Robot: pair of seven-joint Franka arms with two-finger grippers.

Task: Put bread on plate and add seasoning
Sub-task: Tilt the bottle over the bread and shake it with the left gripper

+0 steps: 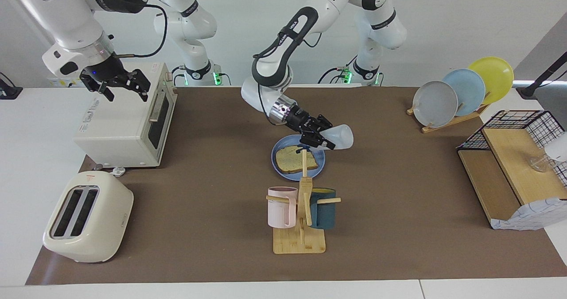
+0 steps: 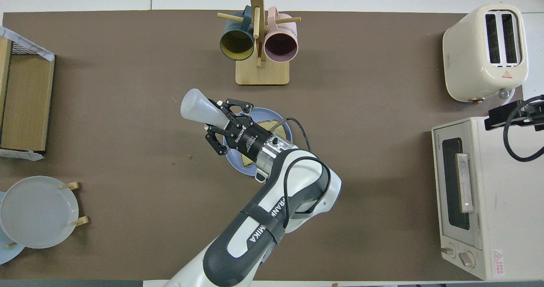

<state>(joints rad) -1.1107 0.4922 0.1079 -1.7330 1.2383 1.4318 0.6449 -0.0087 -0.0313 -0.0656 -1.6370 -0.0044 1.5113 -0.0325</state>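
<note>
Holding the seasoning (image 1: 337, 137) by its neck, the left gripper (image 1: 315, 136) hangs over the rim of the plate (image 1: 275, 157), on the side toward the left arm's end of the table. Its fingers are closed tightly on the bottle, which lies almost level in the air, its wide base pointing away from the gripper. The dark cap is hidden among the fingers.

On the plate lies the bread (image 1: 294, 159), flat and about in the middle, and the plate rests on the table a little nearer to the robots than the mug rack (image 1: 301, 221).

This bottle looks light and made of soft plastic, so it would probably give under a hard squeeze, and its smooth wall may slip. Its narrow neck seems the safest place for a grip, because the body there is stiffer. To season the bread, the nozzle likely has to tip downward over the slice.

Waiting with its jaws wide apart, the right gripper (image 1: 116, 85) is over the toaster oven (image 1: 124, 126).
</note>
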